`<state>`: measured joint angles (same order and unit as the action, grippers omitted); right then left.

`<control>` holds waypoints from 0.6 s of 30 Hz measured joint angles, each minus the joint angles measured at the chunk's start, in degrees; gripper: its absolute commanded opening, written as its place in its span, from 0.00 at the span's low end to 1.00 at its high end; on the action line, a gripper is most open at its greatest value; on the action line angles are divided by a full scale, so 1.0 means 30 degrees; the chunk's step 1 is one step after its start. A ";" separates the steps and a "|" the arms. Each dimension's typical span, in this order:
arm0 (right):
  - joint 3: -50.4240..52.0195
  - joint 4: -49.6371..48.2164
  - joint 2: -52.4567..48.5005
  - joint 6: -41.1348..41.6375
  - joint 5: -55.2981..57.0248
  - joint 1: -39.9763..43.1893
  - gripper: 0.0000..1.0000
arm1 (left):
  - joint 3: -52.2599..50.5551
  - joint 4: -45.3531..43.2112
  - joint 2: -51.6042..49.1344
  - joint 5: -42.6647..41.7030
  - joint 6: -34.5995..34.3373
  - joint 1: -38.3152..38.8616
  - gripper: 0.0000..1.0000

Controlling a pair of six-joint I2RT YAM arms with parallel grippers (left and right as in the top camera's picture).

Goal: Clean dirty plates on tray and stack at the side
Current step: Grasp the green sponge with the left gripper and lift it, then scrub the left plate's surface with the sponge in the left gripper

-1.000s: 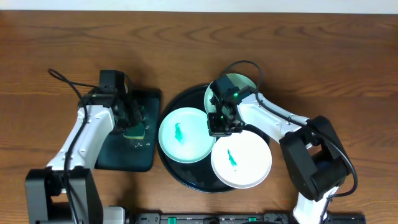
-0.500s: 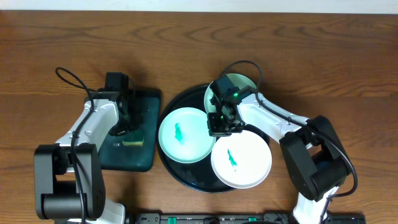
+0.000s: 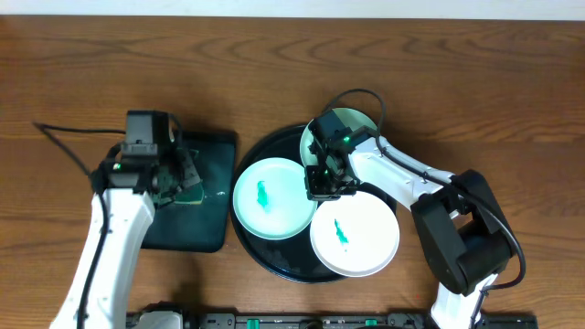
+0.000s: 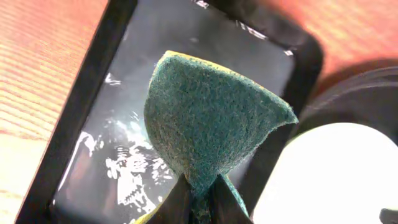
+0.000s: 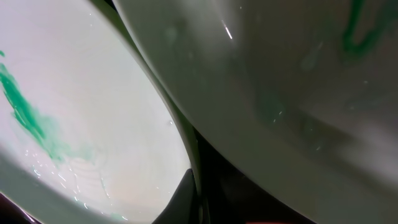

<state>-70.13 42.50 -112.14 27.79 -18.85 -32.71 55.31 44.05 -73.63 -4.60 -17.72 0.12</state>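
A mint-turquoise plate (image 3: 270,199) with a green smear lies on the left of the round black tray (image 3: 283,263). A white plate (image 3: 356,236) with a green smear lies front right. A second turquoise plate (image 3: 352,123) at the back is partly hidden by the right arm. My right gripper (image 3: 324,180) is shut on the right rim of the smeared turquoise plate (image 5: 81,106); the white plate (image 5: 298,93) overlaps beside it. My left gripper (image 3: 176,175) is shut on a green-and-yellow sponge (image 4: 211,124) held above the small rectangular tray (image 4: 93,106).
The dark rectangular tray (image 3: 206,215) lies left of the round tray and is wet, with foam specks. Bare wood tabletop (image 3: 475,100) lies to the right, behind and at the far left. Cables trail from both arms.
My left gripper has lifted the sponge off the rectangular tray and the left arm has swung its elbow outward. The right gripper and the plates have not moved.
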 measured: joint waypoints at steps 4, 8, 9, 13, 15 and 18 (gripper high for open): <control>0.0000 0.0000 0.0000 0.0000 0.0000 0.0000 0.01 | -0.0007 -0.0277 0.1107 -0.0554 0.0933 0.0000 0.07; 0.0000 0.0000 0.0000 0.0000 0.0000 0.0000 0.01 | -0.0007 -0.1020 0.2805 -0.0612 0.1734 0.0015 0.07; 0.0000 0.0000 0.0000 0.0000 0.0000 0.0000 0.01 | -0.0007 -0.1151 0.3118 -0.0546 0.1865 0.0015 0.07; 0.0000 0.0000 0.0000 0.0000 0.0000 0.0000 0.01 | -0.0007 -0.1333 0.3898 -0.0306 0.2135 0.0015 0.07; 0.0000 0.0000 0.0000 0.0000 0.0000 0.0000 0.01 | -0.0007 -0.1333 0.3883 -0.0255 0.2266 0.0022 0.07; 0.0000 0.0000 0.0000 0.0000 0.0000 0.0000 0.01 | -0.0007 -0.1333 0.3781 -0.0182 0.2375 0.0022 0.07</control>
<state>-70.13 42.50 -112.14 27.79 -18.85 -32.71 55.29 40.05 -62.28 -5.15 -10.59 0.19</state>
